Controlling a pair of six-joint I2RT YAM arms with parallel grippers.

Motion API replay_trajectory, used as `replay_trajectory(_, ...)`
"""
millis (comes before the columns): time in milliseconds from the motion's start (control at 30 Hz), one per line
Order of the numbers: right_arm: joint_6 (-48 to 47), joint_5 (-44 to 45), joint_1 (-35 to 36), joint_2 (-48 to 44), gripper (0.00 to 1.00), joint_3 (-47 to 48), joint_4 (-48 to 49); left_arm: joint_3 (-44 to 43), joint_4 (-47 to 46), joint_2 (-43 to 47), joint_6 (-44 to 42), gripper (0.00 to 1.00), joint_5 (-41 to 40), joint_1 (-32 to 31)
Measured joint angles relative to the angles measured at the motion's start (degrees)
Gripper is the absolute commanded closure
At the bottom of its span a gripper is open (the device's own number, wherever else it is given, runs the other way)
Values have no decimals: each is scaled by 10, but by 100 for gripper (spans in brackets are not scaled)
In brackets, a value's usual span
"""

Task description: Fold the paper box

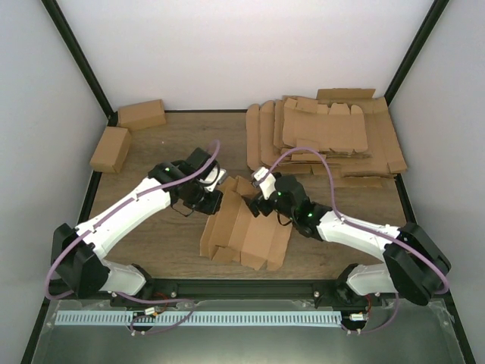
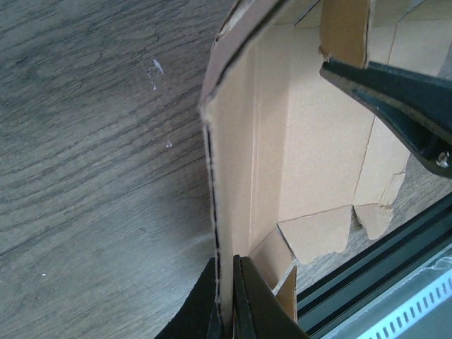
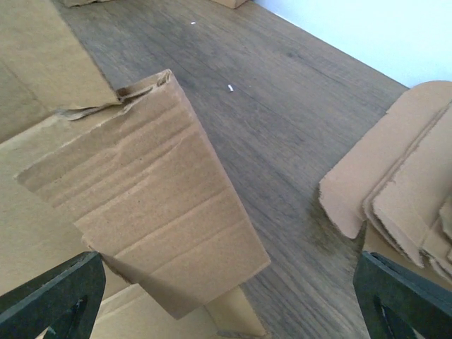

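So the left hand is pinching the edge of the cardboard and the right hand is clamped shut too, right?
Not quite. The left hand does pinch the edge of the cardboard, but the right hand is wide open, as the right wrist view shows.

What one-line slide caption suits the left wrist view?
Left gripper shut on a raised wall of the paper box, above the wooden table.

Item: paper box [image 1: 246,231], one die-cut blank, partly folded
Material: plain brown corrugated cardboard, unmarked
Form: parallel long panels divided by creases; short flaps with rounded corners at the ends
Pose: most panels flat on the surface [image 1: 163,243]; one long side panel bent up on edge
Location: mid-surface, toward the near edge
Hold: raised panel's edge clamped in left pincer [image 2: 226,311]
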State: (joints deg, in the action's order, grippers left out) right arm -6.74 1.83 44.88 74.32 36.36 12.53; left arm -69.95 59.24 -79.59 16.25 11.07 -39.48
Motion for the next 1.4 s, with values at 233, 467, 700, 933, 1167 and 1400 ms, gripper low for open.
replay_trajectory(233, -16, 89, 1, -5, 0, 0, 14, 0, 0, 0, 0, 96, 0, -4)
replay_trajectory(467, -16, 166, 1, -60, 5, -10, 47, 0, 1, 0, 0, 96, -7, -9)
replay_trajectory(700, -40, 26, 2, -73, 0, -23, 43, 0, 1, 0, 2, 96, -8, -12)
replay_trajectory(933, -62, -38, 21, -51, 0, -24, 42, 0, 1, 0, 3, 96, -8, -20)
replay_trajectory(1167, -70, 66, 58, 30, 0, 5, 27, 0, 2, 0, 3, 96, -12, -23)
replay_trajectory(1400, -69, 183, 70, 20, 15, 8, 49, 0, 6, 0, 4, 96, -19, -26)
